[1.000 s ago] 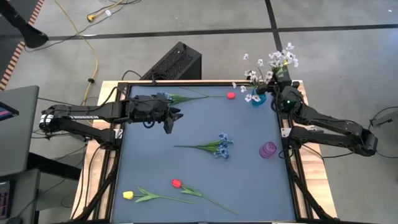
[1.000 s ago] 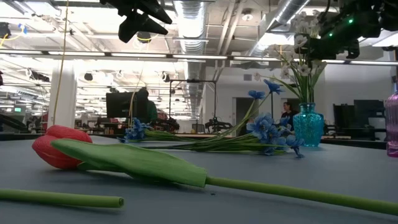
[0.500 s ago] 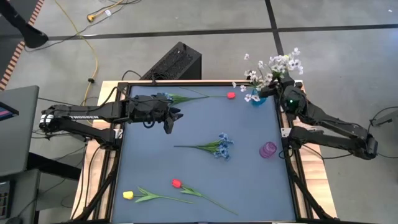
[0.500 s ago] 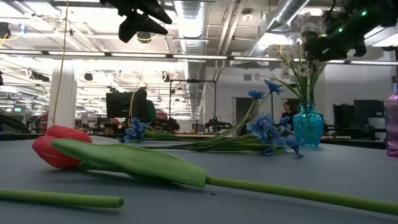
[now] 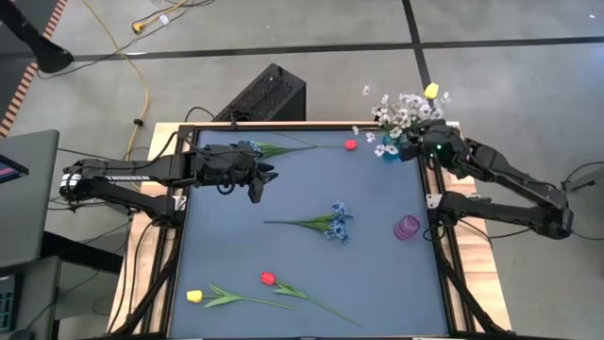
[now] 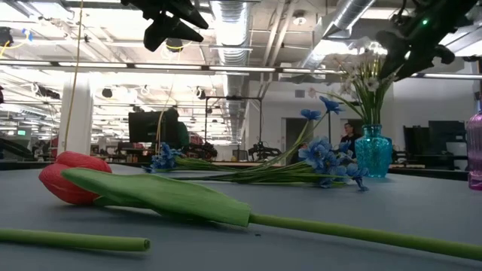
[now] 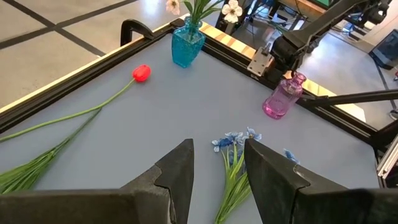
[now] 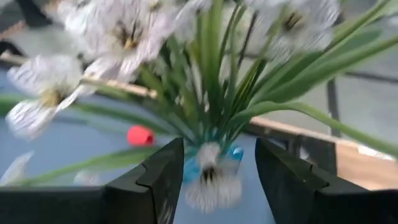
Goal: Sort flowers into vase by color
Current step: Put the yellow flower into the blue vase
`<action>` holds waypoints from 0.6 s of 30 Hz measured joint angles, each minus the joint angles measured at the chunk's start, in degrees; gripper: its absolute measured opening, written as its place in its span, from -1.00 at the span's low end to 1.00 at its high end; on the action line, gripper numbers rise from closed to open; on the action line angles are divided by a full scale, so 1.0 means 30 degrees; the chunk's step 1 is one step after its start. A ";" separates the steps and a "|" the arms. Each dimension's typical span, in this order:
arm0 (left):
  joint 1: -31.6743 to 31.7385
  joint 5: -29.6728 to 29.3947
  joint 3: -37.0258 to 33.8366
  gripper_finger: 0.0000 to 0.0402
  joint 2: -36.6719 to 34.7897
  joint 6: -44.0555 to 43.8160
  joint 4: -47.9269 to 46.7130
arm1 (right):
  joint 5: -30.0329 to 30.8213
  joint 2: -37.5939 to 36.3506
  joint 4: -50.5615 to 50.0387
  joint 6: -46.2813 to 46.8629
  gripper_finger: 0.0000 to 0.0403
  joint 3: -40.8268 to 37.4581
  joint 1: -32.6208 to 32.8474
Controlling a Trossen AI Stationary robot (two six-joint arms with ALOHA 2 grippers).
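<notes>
1. Here, taking the teal vase (image 5: 392, 149) at the far right corner of the tabletop (image 5: 302, 236) as the landmark, the yellow bud (image 5: 194, 297) lies farthest from it, at the near left edge, its stem pointing right.
2. Just beside that, a red bud (image 5: 267, 279) lies a little nearer the vase, with its leafy stem running toward the near right.
3. The blue cluster (image 5: 338, 221) rests near the middle of the tabletop, between the near flowers and the vase, stem pointing left.
4. A pink vase (image 5: 407, 228) stands at the right edge, nearer than the teal vase and apart from it; it holds nothing that can be seen.
5. The left tool (image 5: 257, 182) hangs over the far left part of the tabletop, well apart from the teal vase; its fingers stand partly apart with nothing between them.
6. A second red bud (image 5: 350, 145) lies at the far edge, just left of the teal vase, its long stem reaching left.
7. The teal vase holds a white spray (image 5: 401, 113), whose blossoms spread above its neck.
8. The right tool (image 8: 214, 171) sits right beside the teal vase, over its right side; its fingers are apart, flanking the green stems, and they grip nothing.
</notes>
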 joint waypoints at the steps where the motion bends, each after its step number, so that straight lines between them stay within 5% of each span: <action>1: 0.0000 0.0006 0.0000 -0.35 -0.0001 -0.0079 0.0000 | -0.0502 0.0058 -0.0601 0.0248 0.11 0.0305 0.0000; 10: 0.0000 0.0539 0.0000 -0.35 0.0000 -0.0184 0.0000 | -0.4994 0.0150 -0.4946 0.1694 0.11 0.3369 0.0007; 18: 0.0000 0.0532 0.0000 -0.35 0.0000 0.0097 0.0000 | -0.8993 0.0291 -0.5284 0.3189 0.11 0.6533 0.0007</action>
